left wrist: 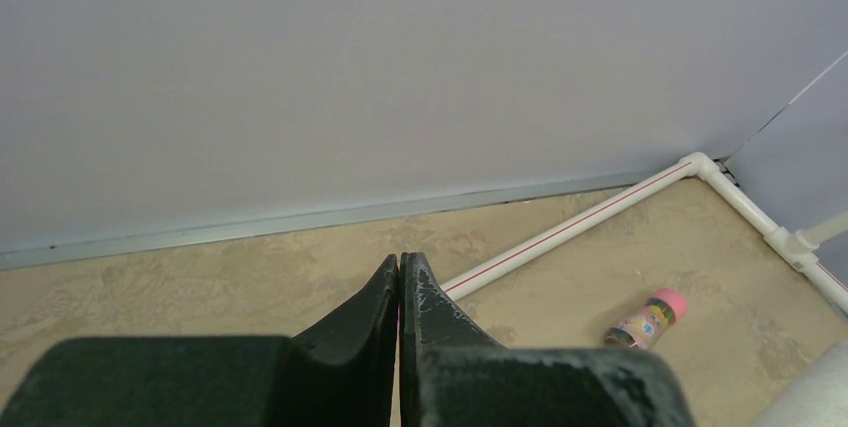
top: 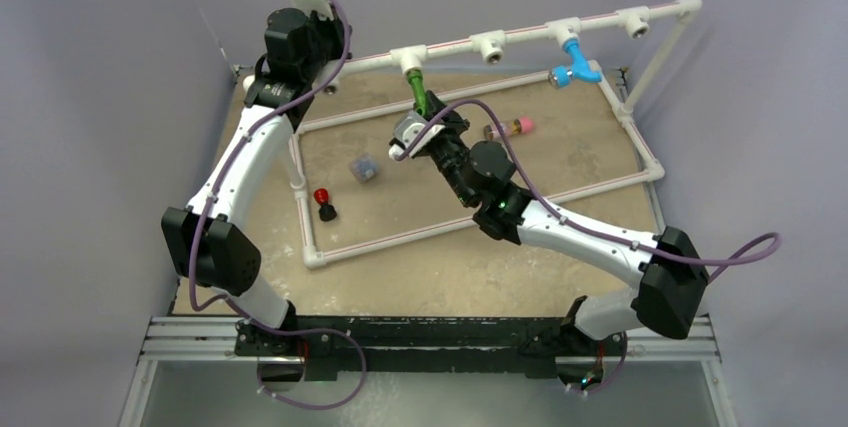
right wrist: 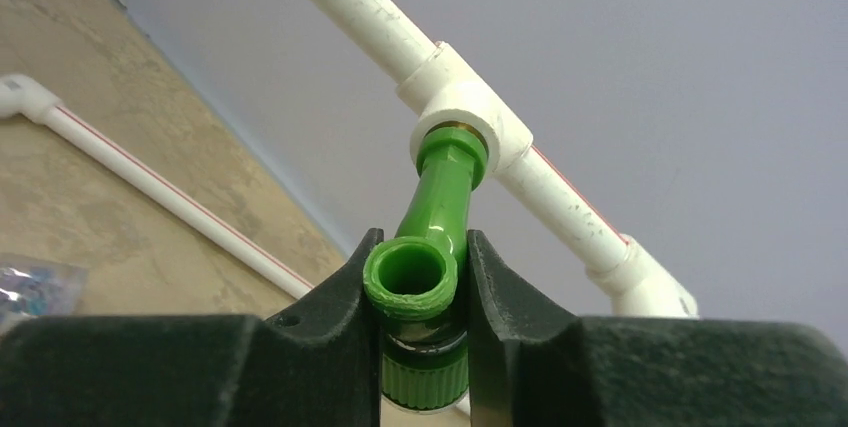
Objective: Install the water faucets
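The bright green faucet (right wrist: 432,232) has its stem in a white T-fitting (right wrist: 478,125) of the raised white pipe; it also shows in the top view (top: 417,89). My right gripper (right wrist: 417,282) is shut on the green faucet's body, seen from above as the right gripper (top: 420,117). The light blue faucet (top: 576,61) hangs from another T-fitting on the pipe to the right. My left gripper (left wrist: 400,267) is shut and empty, raised at the far left corner of the frame, as the top view (top: 300,42) shows.
A white pipe frame (top: 300,187) lies on the tan tabletop. Inside it are a pink-capped brown cylinder (top: 508,128), a small clear bag (top: 363,168) and a red-and-black piece (top: 324,204). The cylinder also shows in the left wrist view (left wrist: 646,320). Three more T-fittings (top: 489,45) on the raised pipe are bare.
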